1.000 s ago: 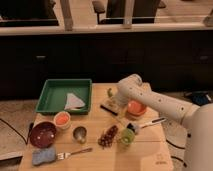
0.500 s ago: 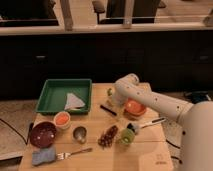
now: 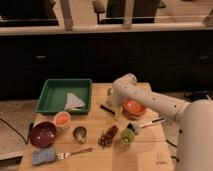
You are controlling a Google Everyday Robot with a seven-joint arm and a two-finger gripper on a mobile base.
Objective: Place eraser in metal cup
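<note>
Table (image 3: 150,150), cloth (image 3: 74,102) in tray (image 3: 46,97), jaws by eraser (image 3: 106,109), metal cup (image 3: 79,133) apart

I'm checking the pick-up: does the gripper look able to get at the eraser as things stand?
Likely yes. The gripper hangs close beside the eraser, which lies uncovered on the table; the orange bowl sits apart from it, to one side.

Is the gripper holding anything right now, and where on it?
No, nothing. The gripper hangs low just above the small flat dark eraser lying on the wooden table.
</note>
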